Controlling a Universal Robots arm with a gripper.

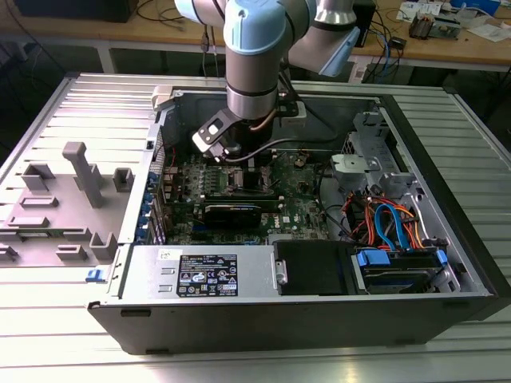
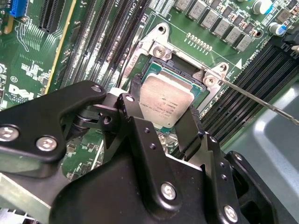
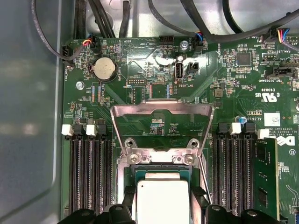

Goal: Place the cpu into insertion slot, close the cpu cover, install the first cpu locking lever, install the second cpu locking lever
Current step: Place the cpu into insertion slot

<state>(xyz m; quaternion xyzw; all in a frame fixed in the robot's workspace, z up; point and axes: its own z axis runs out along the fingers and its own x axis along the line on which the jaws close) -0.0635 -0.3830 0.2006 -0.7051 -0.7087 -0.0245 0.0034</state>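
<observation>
The cpu [image 2: 166,100], a grey square chip, sits between the two black fingers of my gripper [image 2: 163,112], which is shut on its opposite edges. It is held level right over the insertion slot [image 3: 159,159], whose silvery rim shows around it; whether it rests in the slot I cannot tell. In the first wrist view the cpu [image 3: 161,200] lies just below the cpu cover [image 3: 161,108], which stands flipped open with the green board visible through its window. A thin locking lever [image 2: 257,100] sticks out sideways, unlatched. In the exterior view the gripper [image 1: 239,163] is low inside the computer case.
Long black memory slots [image 3: 91,172] flank the socket on both sides, with one memory stick [image 3: 266,172] fitted. A black graphics card [image 1: 231,214] lies in front of the socket, a power supply [image 1: 204,271] at the case front, and cables [image 1: 391,219] on the exterior view's right.
</observation>
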